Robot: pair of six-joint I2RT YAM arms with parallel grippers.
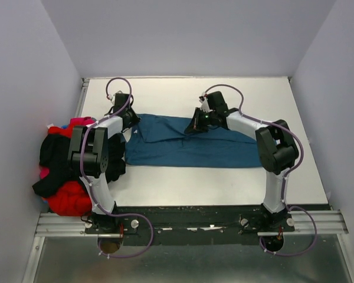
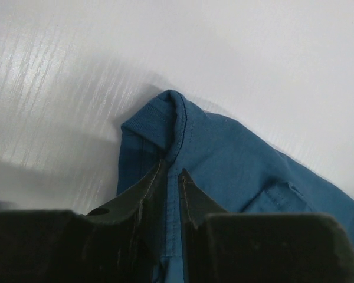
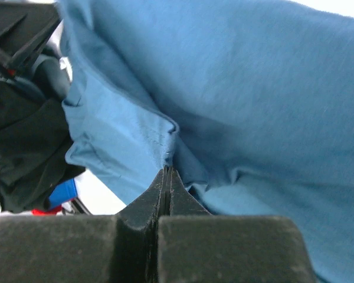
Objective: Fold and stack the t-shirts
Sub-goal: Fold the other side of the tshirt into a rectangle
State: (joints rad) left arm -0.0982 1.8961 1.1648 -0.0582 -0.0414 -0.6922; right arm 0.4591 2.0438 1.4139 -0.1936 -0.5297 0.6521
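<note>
Your L gripper [image 2: 172, 172]: jaws nearly together, w/ a stitched ridge of the teal t-shirt [image 2: 242, 171] running up btwn the two tips, so it's clamped on that fold. Just past the tips the ridge ends in a small peaked corner of cloth, raised off the white table [image 2: 76, 71]. A short stitched seam shows on the cloth to the right.

Your R gripper [image 3: 167, 170]: jaws pressed flat together, no gap visible. The tips sit right at a pucker in the teal cloth, w/ creases fanning out from that spot, so it has a thin pinch of the same shirt. Cloth fills most of that wrist view. A black shirt [image 3: 17, 153] shows at the left edge, beyond it.

Top cam: the teal t-shirt lies spread across the middle of the table, long side running L–R, wrinkled. The L gripper is at its far-left corner. The R gripper is in from its far edge, abt mid-length.

The rest of the shirts are heaped at the table's left edge, outboard of your L arm. The black one is in the middle, a red shirt [image 1: 68, 197] at the near end and a magenta shirt [image 1: 79, 122] at the far end. Can't tell if the heap touches the teal one, as the L arm covers that spot.
</note>
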